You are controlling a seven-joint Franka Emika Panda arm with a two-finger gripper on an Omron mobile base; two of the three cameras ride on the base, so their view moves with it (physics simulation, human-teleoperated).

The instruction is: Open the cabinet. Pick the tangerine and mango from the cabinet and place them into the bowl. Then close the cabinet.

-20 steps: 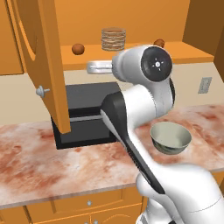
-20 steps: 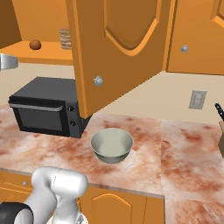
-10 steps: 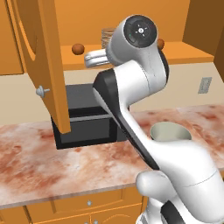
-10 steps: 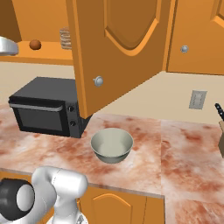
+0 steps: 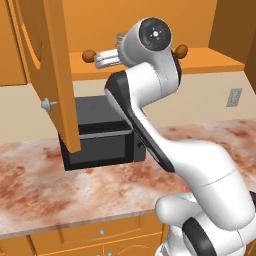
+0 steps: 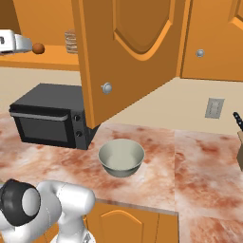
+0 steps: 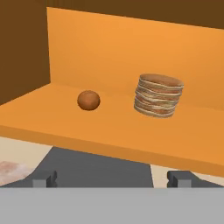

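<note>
The cabinet (image 6: pixel 128 57) stands with its left door (image 5: pixel 50 75) swung wide open and its right door (image 6: pixel 213 38) open too. On its shelf lie two small round orange-brown fruits, one on the left (image 5: pixel 89 55) (image 6: pixel 38 48) (image 7: pixel 89 100) and one on the right (image 5: pixel 181 50). By colour I cannot tell which is the tangerine and which the mango. My gripper (image 5: pixel 100 59) (image 6: pixel 7 40) (image 7: pixel 112 179) is open and empty at shelf height, pointing at the left fruit from a short way in front. The grey-green bowl (image 6: pixel 121 157) sits empty on the counter.
A ribbed brownish cylinder (image 7: pixel 158 95) (image 6: pixel 71 42) stands on the shelf right of the left fruit. The black microwave (image 6: pixel 50 116) (image 5: pixel 100 135) sits under the shelf. The open right door's edge hangs over the counter near the bowl. A knife block (image 6: pixel 239 137) is at the far right.
The arm has swung upward and the open gripper has risen a little toward shelf level near the left fruit. The raised arm now hides the bowl in the left base view.
</note>
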